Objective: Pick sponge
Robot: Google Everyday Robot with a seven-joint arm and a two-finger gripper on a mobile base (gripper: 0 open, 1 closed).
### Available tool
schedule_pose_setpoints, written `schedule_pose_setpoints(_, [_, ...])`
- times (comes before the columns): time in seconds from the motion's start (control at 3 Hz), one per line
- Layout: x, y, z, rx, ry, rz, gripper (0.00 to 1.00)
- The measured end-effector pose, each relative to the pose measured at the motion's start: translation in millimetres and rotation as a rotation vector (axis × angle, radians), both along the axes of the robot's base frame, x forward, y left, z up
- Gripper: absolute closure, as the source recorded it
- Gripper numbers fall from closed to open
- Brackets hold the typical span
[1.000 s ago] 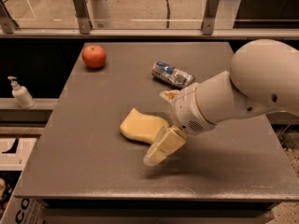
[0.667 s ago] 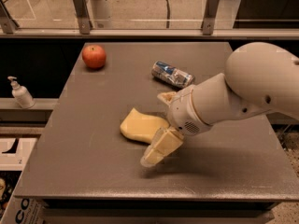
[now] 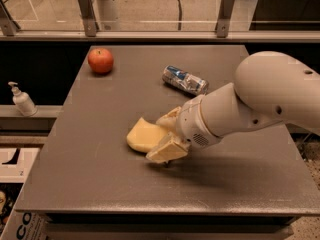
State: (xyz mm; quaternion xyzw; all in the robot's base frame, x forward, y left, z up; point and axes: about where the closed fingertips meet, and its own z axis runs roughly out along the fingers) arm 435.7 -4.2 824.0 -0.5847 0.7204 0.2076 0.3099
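The pale yellow sponge (image 3: 141, 134) lies flat near the middle of the dark grey table (image 3: 90, 174). My gripper (image 3: 168, 133) reaches in from the right on a thick white arm (image 3: 260, 101). It is low over the table at the sponge's right end. One cream finger pad (image 3: 167, 149) sits at the sponge's near side and the other (image 3: 170, 117) at its far side. The fingers are open and straddle the sponge's right end, which is hidden behind the gripper.
A red apple (image 3: 100, 60) sits at the table's far left. A crushed silver-blue can (image 3: 184, 80) lies at the far middle, just behind the arm. A white pump bottle (image 3: 22, 100) stands on a ledge off the left edge. A glass rail runs behind the table.
The gripper has shifted a little to the left, further over the sponge. The near finger now lies closer to the sponge's edge. The sponge still lies on the table.
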Motion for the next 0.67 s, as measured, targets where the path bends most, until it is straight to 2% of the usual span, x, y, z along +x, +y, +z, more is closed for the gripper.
schedule_pose_setpoints(0.67, [-2.3,-0.7,-1.9,0.010,0.008,-0.014,0.89])
